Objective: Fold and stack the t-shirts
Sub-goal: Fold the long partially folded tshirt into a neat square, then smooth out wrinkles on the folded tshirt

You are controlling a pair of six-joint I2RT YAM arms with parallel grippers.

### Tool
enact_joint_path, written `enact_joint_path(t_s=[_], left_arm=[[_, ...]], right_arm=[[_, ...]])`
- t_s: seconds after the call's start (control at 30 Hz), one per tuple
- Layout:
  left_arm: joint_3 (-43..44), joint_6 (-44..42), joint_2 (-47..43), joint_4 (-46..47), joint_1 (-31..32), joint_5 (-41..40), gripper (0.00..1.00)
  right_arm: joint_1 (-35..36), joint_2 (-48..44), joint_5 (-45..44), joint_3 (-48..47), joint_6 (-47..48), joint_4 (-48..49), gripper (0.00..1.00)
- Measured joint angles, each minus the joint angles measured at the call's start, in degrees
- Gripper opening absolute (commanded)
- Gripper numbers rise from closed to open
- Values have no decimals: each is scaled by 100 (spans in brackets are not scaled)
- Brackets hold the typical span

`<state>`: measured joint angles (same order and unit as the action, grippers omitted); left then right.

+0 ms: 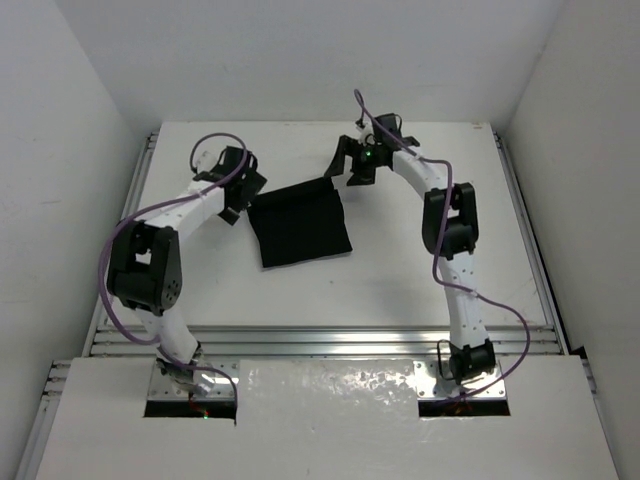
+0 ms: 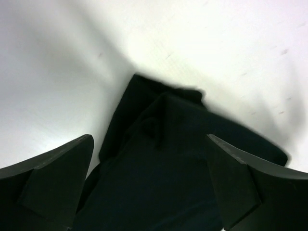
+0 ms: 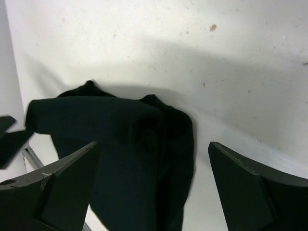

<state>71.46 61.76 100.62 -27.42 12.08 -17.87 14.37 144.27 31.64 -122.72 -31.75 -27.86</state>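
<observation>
White surface (image 1: 330,290) bears your black soft-cloth t-shirt (image 1: 300,222), folded square, mid-frame; left fingers (image 2: 53,178) and right fingers (image 3: 57,187) gape wide above its upper corners, empty, seemingly so the fold lies flat.

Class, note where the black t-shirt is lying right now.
Top view: the black t-shirt lies folded on the middle of the table, between the left arm's fingers by its left edge and the right arm's fingers by its far right corner.

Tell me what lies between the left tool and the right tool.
The black t-shirt, folded flat on the table, lies between the left tool and the right tool; the top view shows it.
</observation>
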Motion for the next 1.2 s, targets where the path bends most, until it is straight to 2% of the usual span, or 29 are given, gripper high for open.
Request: enact_joint_path(t_s=[0.07, 0.1, 0.13, 0.17, 0.2, 0.23, 0.27, 0.43, 0.63, 0.9, 0.93, 0.97, 1.0, 1.03, 1.1, 1.13, 1.2], left_arm=[[372, -216, -15, -120, 59, -188, 99], [511, -321, -52, -109, 83, -267, 97], [601, -424, -111, -70, 127, -323, 85], [627, -496, -199, 7, 199, -361, 66], [603, -588, -315, 90, 295, -369, 25], [522, -660, -439, 208, 415, -334, 13], [417, -761, -551, 330, 538, -254, 0], [131, -935, -485, 603, 883, 348, 0], [540, -1342, 929, 684, 684, 776, 0], [599, -1923, 1425, 1425, 278, 1161, 0], [638, -1989, 1482, 1513, 240, 1178, 6], [678, -2068, 1539, 1580, 208, 1198, 28], [715, -2133, 1593, 1626, 177, 1202, 30], [726, -2173, 1633, 1659, 142, 1215, 27], [726, -2199, 1681, 1692, 103, 1231, 7], [723, -2221, 1694, 1690, 83, 1231, 0], [726, -2273, 1749, 1698, 13, 1237, 0]], right_arm=[[-2, -181, 11, 76, 15, 15, 90], [-7, -343, 22, 192, 15, 44, 77], [-13, -621, 59, 503, 22, 223, 67], [-17, -918, 142, 822, 31, 313, 52], [-22, -1215, 251, 1154, 24, 446, 15], [-22, -1495, 369, 1443, 35, 577, 3], [-17, -1687, 483, 1644, 17, 691, 0], [50, -1860, 1084, 2052, 2, 1241, 0], [111, -560, 1733, 1397, -170, 1711, 0], [107, 772, 1919, 708, -804, 2074, 0], [98, 820, 1888, 625, -883, 2065, 0], [98, 833, 1794, 575, -938, 2037, 0], [98, 831, 1694, 568, -988, 2015, 0], [98, 815, 1609, 588, -1040, 2015, 0], [105, 702, 1469, 839, -1174, 2166, 0], [105, 584, 1390, 1060, -1252, 2269, 0], [103, 341, 1261, 1491, -1403, 2455, 0]])
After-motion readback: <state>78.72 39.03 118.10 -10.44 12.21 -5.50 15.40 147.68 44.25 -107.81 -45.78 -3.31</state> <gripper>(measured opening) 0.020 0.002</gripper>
